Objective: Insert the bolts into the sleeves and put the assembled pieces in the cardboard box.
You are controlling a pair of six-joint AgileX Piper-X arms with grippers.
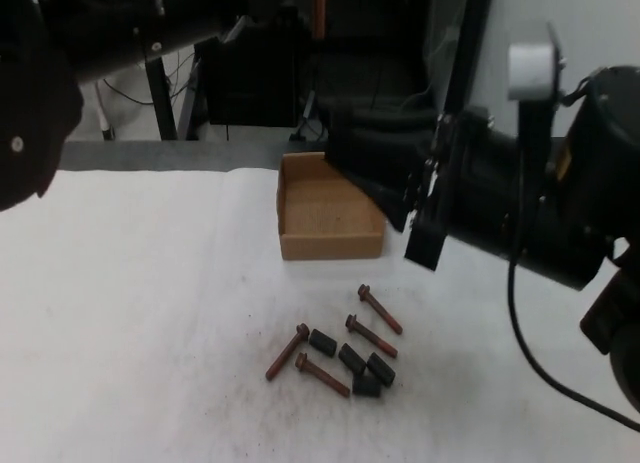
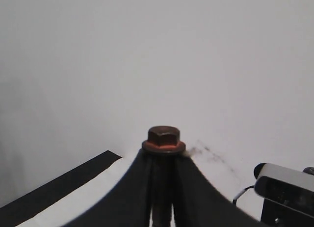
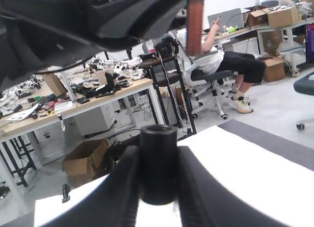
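- The left hand (image 2: pixel 164 163) is closed tight on a bolt (image 2: pixel 163 138). Its two fingers pinch the shank just under the flanged hex head, which stands clear of the fingertips.
- The bolt looks like rusty steel. I judge it stiff and heavy for its size, and the rough surface should keep it from slipping. A grip high on the shank suits it, since that leaves the far end free to enter a bore.
- Loose bolts (image 1: pixel 371 336) and loose sleeves (image 1: pixel 351 359) lie jumbled at the lower centre of the high view, on the white desk (image 1: pixel 130 313). Some touch one another.
- The cardboard box (image 1: pixel 330 245) sits just above them in the frame, open at the top, with nothing visible inside.
- The right hand (image 3: pixel 158 158) is closed on a dark sleeve (image 3: pixel 158 173). It clamps the sleeve's sides and leaves the bore mouth open.
- The sleeve seems rigid. Being cylindrical, it could twist between flat fingers if it is pushed off-axis.
- From the right wrist, the bolt's shank (image 3: pixel 195 21) hangs apart from the sleeve, out of line with the bore and not yet entered.
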